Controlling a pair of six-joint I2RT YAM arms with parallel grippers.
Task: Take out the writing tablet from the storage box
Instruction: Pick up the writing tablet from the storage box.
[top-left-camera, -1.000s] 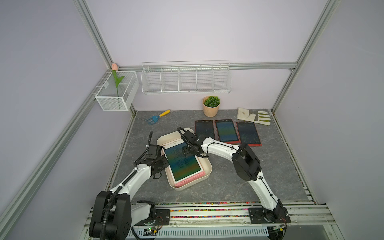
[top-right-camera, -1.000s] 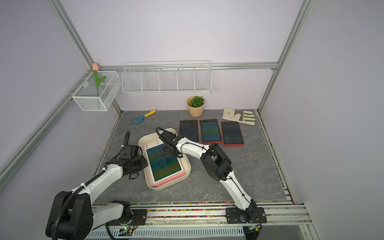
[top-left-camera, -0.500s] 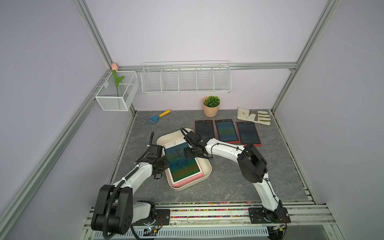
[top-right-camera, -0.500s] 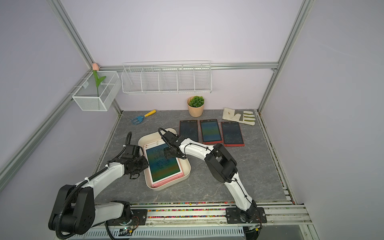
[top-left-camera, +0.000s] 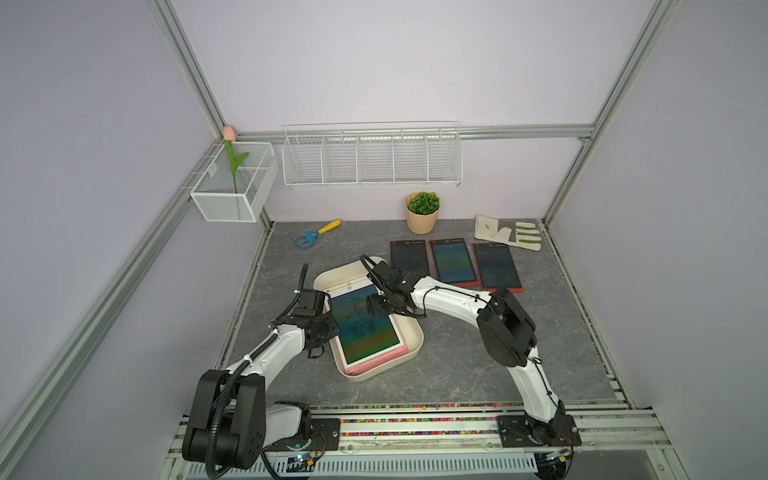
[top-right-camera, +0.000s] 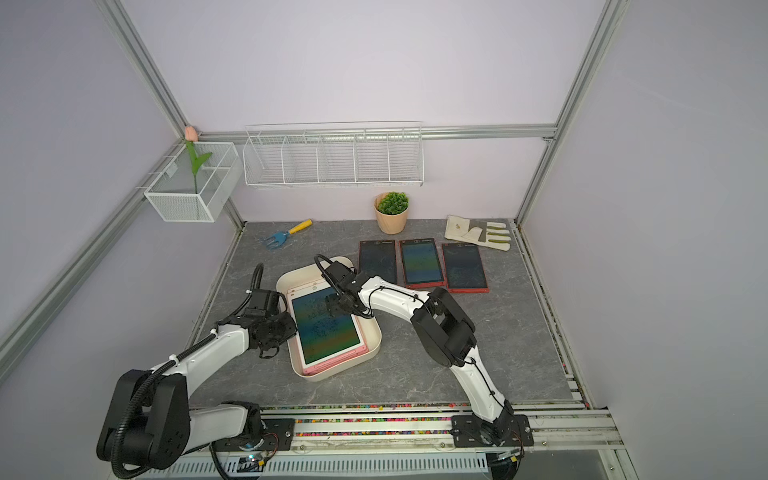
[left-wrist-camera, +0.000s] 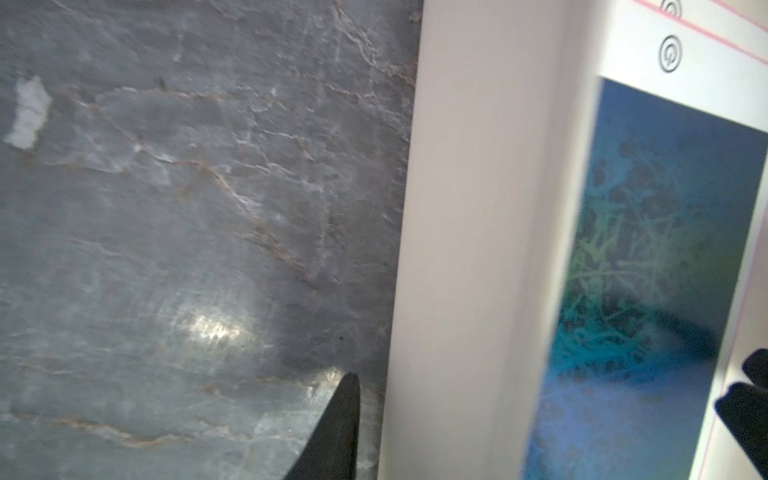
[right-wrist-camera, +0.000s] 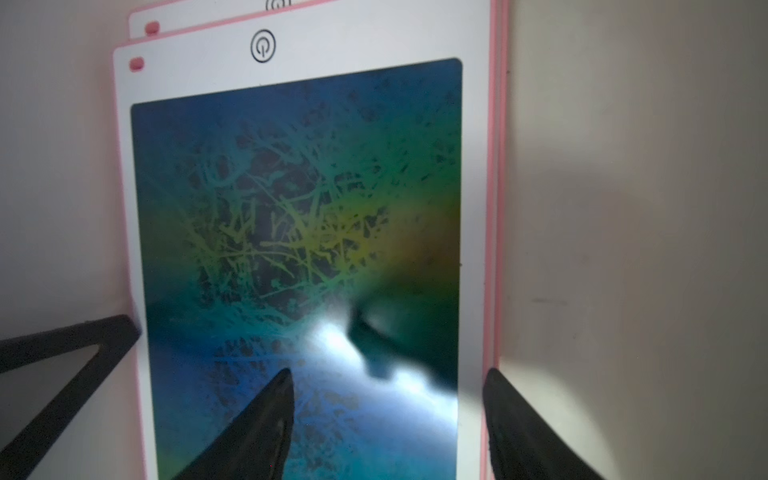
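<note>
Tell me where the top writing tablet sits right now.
In both top views the top writing tablet lies flat in the storage box, on another pink-edged tablet, between the left gripper and right gripper.

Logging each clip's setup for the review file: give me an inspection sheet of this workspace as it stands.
Surface: grey stone-look tabletop, no spills seen.
Job's things: storage box on the tabletop holds stacked pink-edged writing tablets; all still inside.
Clutter: three red tablets in a row; potted plant, work glove and blue hand rake along the back.
Grippers: right gripper, jaws open, astride the top tablet's long edge; left gripper astride the box's wall, grip unclear.
Cables: black loops at both wrists; no snag seen.
Surroundings: wire rack and mesh basket with a tulip on the frame; plain lilac walls.
</note>
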